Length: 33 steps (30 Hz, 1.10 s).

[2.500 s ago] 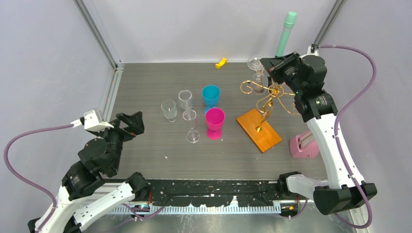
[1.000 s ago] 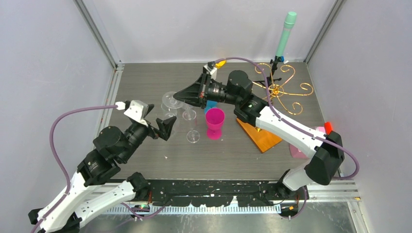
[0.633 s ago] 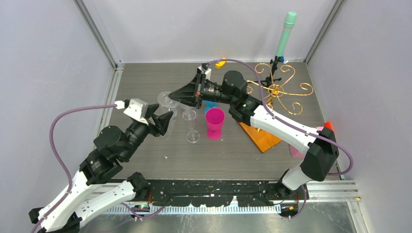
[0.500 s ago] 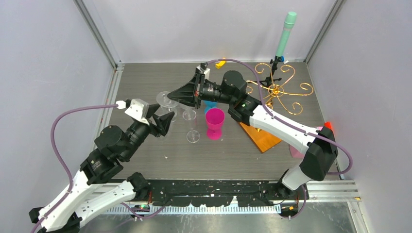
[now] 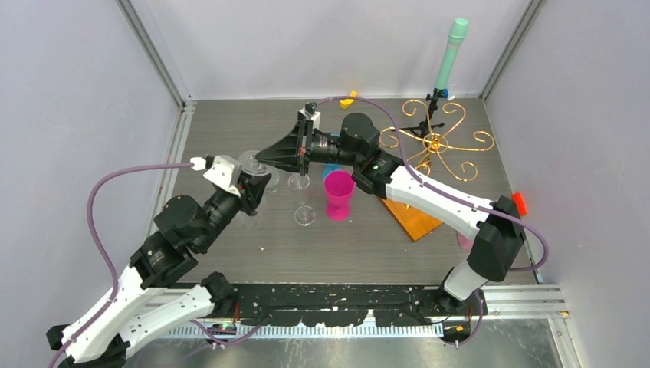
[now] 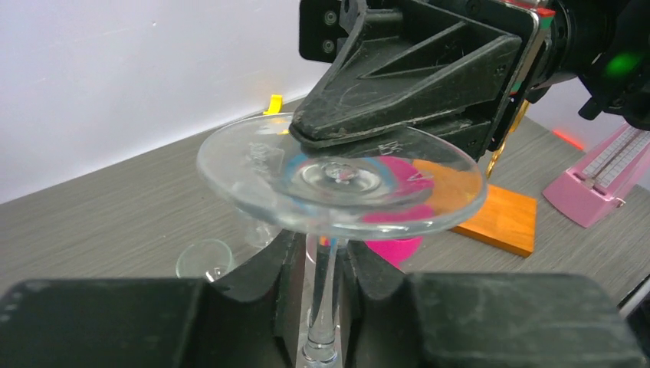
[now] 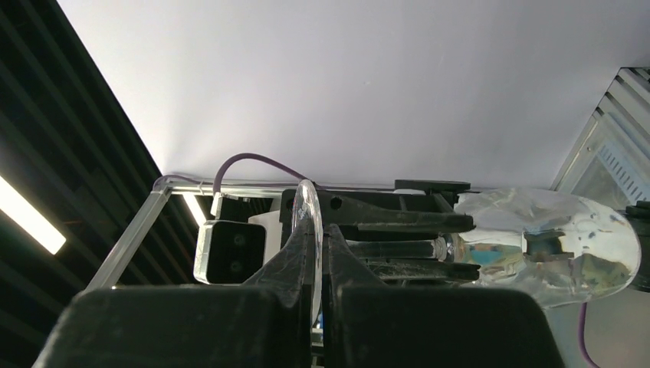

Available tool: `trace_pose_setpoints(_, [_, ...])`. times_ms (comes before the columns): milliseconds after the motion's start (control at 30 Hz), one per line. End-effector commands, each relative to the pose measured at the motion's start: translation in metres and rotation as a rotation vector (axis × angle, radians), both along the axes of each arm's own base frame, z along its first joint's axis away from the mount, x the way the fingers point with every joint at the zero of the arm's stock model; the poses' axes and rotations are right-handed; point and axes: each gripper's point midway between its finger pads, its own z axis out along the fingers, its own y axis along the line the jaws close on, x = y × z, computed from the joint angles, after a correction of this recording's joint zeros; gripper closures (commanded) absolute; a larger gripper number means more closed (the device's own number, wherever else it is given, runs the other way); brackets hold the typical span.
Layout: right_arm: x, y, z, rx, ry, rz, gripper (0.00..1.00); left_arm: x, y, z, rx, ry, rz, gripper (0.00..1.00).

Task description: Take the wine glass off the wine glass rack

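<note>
Grey table (image 5: 230,123) | wine glass (image 6: 341,180) mid-air, well left of wine glass rack (image 5: 434,142) | right gripper (image 7: 315,257) pinches its foot rim | left gripper (image 6: 323,264) fingers straddle stem, can't tell if clamped

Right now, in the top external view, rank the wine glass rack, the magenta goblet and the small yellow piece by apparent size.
1. wine glass rack
2. magenta goblet
3. yellow piece, clearly smallest despite lying farther back
</note>
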Motion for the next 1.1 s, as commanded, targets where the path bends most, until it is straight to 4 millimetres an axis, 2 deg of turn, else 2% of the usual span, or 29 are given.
trace_pose_setpoints(0, [-0.011, -0.004, 0.035, 0.076, -0.078, 0.025, 1.00, 0.000, 0.002, 0.022, -0.036, -0.053, 0.006, 0.86])
trace_pose_setpoints(67, [-0.011, -0.004, 0.035, 0.068, -0.086, 0.023, 1.00, 0.002, 0.003, 0.021, -0.036, -0.049, 0.018, 0.99])
trace_pose_setpoints(233, [-0.008, -0.003, 0.031, 0.052, -0.125, -0.005, 0.99, 0.003, 0.008, 0.022, -0.050, -0.045, 0.045, 1.00])
trace_pose_setpoints(300, [-0.006, -0.004, 0.031, 0.065, -0.142, -0.021, 0.89, 0.004, 0.008, 0.024, -0.064, -0.045, 0.050, 1.00])
trace_pose_setpoints(400, [-0.001, -0.006, 0.032, 0.083, -0.169, -0.069, 0.59, 0.004, 0.010, 0.028, -0.094, -0.047, 0.061, 1.00])
trace_pose_setpoints(433, [0.001, -0.006, 0.026, 0.073, -0.182, -0.085, 0.54, 0.005, 0.012, 0.030, -0.111, -0.049, 0.071, 1.00])
trace_pose_setpoints(467, [0.004, -0.008, 0.029, 0.080, -0.194, -0.117, 0.47, 0.005, 0.013, 0.032, -0.129, -0.050, 0.080, 1.00])
trace_pose_setpoints(533, [0.011, -0.012, 0.020, 0.053, -0.242, -0.185, 0.39, 0.007, 0.018, 0.035, -0.163, -0.050, 0.111, 1.00])
trace_pose_setpoints(633, [0.025, -0.027, 0.011, -0.030, -0.312, -0.328, 0.33, 0.012, 0.028, 0.040, -0.240, -0.042, 0.180, 1.00])
trace_pose_setpoints(667, [0.029, -0.031, 0.001, -0.074, -0.364, -0.368, 0.32, 0.015, 0.032, 0.042, -0.273, -0.038, 0.213, 1.00])
trace_pose_setpoints(700, [0.034, -0.040, 0.002, -0.099, -0.381, -0.429, 0.30, 0.019, 0.039, 0.044, -0.317, -0.031, 0.261, 1.00])
trace_pose_setpoints(733, [0.036, -0.044, -0.009, -0.136, -0.413, -0.454, 0.29, 0.022, 0.044, 0.047, -0.356, -0.024, 0.299, 1.00])
trace_pose_setpoints(767, [0.039, -0.052, -0.008, -0.144, -0.421, -0.498, 0.28, 0.025, 0.049, 0.049, -0.394, -0.020, 0.336, 1.00])
trace_pose_setpoints(800, [0.038, -0.053, -0.018, -0.165, -0.426, -0.506, 0.27, 0.028, 0.053, 0.052, -0.433, -0.015, 0.375, 1.00])
trace_pose_setpoints(900, [0.028, -0.055, -0.022, -0.163, -0.439, -0.515, 0.26, 0.036, 0.066, 0.057, -0.537, 0.006, 0.484, 1.00])
trace_pose_setpoints(1067, [0.004, -0.043, -0.032, -0.153, -0.475, -0.476, 0.26, 0.040, 0.083, 0.061, -0.746, 0.043, 0.601, 1.00])
